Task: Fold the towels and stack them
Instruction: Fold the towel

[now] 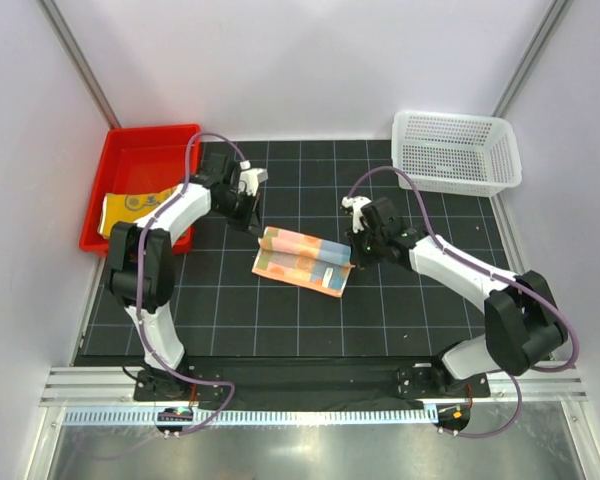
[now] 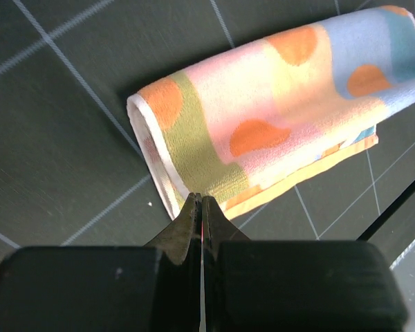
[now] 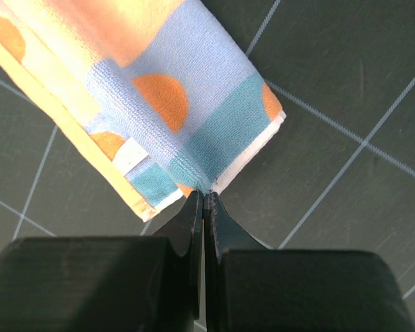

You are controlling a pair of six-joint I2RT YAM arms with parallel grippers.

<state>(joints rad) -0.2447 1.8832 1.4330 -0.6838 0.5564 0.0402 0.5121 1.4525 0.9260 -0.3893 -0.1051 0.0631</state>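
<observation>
Top view: The dotted towel [image 1: 302,262] is seen lying near the middle of the dark gridded counter [image 1: 280,320], folded over into a long band that runs from upper left to lower right. The left gripper [image 1: 255,225] is placed at the towel's upper-left end and the right gripper [image 1: 357,258] at its right end, one arm on each side. A red tray [image 1: 145,160] is noted at the far left edge of the counter, with a yellow towel [image 1: 132,205] lying inside it, partly hidden by the left arm. A white basket [image 1: 455,150] stands at the far right corner, well apart from the dotted towel.

Left wrist view: The left gripper [image 2: 201,202] is seen with its fingers pressed together, and the towel's near edge is pinched at their tips. The dotted towel [image 2: 277,117] is curled over in a rounded fold, open like a loop at its left end. A thin orange-edged layer is seen lying flat on the counter [image 2: 55,138] beneath it.

Right wrist view: The right gripper [image 3: 205,197] is likewise closed tight, with a corner of the dotted towel [image 3: 159,90] caught between the fingertips. Creases are seen running from that corner into the cloth. The lower layer rests on the counter [image 3: 346,83].
</observation>
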